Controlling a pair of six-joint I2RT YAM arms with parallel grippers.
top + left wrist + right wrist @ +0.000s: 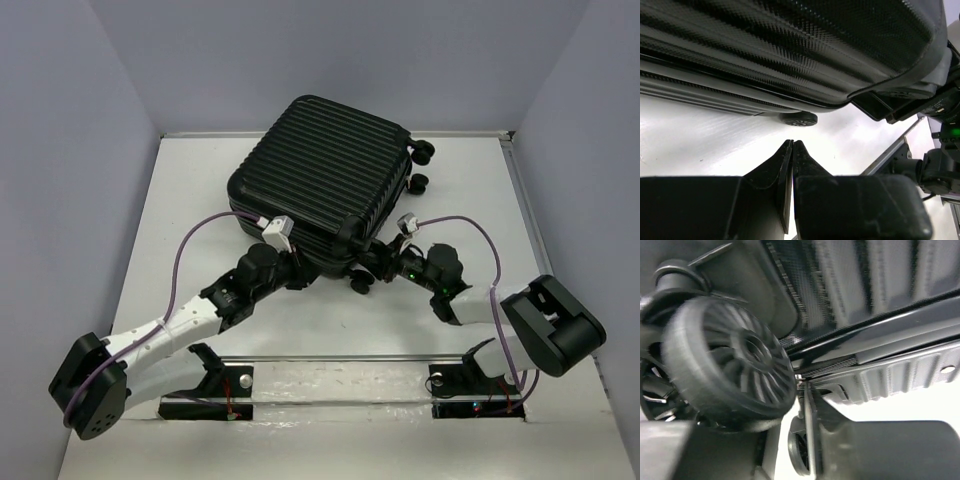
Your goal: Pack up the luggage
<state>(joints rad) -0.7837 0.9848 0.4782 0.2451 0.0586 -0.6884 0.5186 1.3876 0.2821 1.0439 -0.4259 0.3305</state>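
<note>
The luggage [320, 170], a black ribbed hard-shell suitcase, lies shut on the white table, turned at an angle. My left gripper [296, 270] is at its near edge, shut and empty; in the left wrist view its tips [792, 142] hover over the table just below the shell [790, 45] and a small caster wheel [799, 119]. My right gripper [378, 266] is at the near right corner beside a caster wheel [358, 285]. In the right wrist view that wheel [725, 370] shows just above one finger; the other finger [815, 412] points at the seam of the shell [880, 285].
Two more caster wheels [422, 152] stick out at the suitcase's far right side. A metal rail [330, 358] runs along the near table edge by the arm bases. Grey walls enclose the table on the left, back and right.
</note>
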